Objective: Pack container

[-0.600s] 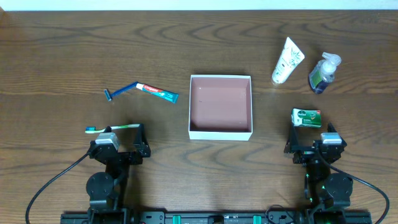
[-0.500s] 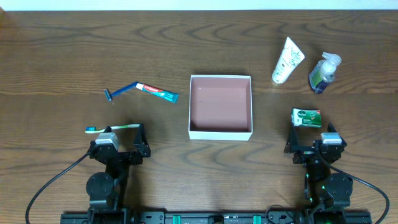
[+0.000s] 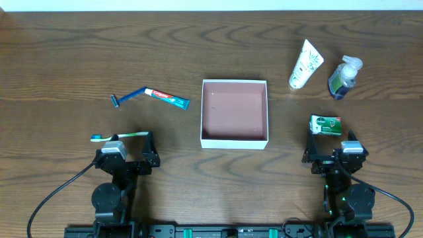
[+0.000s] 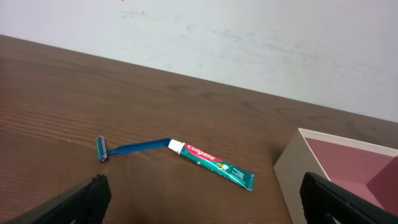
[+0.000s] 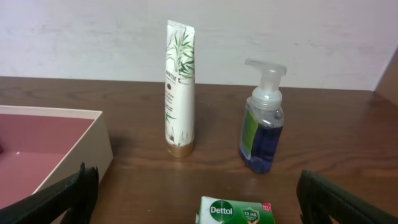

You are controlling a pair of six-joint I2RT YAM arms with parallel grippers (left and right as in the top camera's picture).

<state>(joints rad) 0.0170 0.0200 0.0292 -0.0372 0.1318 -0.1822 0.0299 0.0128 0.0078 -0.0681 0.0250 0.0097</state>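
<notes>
Both claws, left claw [image 3: 125, 158] and right claw [image 3: 332, 158], gape wide and empty (nothing grasped yet), waiting near-left and near-right of the square white-walled, pink-floored container [image 3: 234, 141], which sits centrally on the dark wooden worktop [image 3: 66, 59], probably so either arm can reach it.

Dark wood table [image 4: 74, 93], white wall [image 4: 249, 37] behind it. A blue razor [image 4: 134, 147] lies flat, head to the left, its handle end just beside the white cap of a toothpaste tube [image 4: 214, 165]. The tube lies angled down to the right. A corner of the container [image 4: 292, 171] shows at the right edge: white outside, pink inside. Fingers [image 4: 81, 202] of the left gripper [image 4: 205, 190] sit in the bottom corners, spread wide, nothing between them.
</notes>
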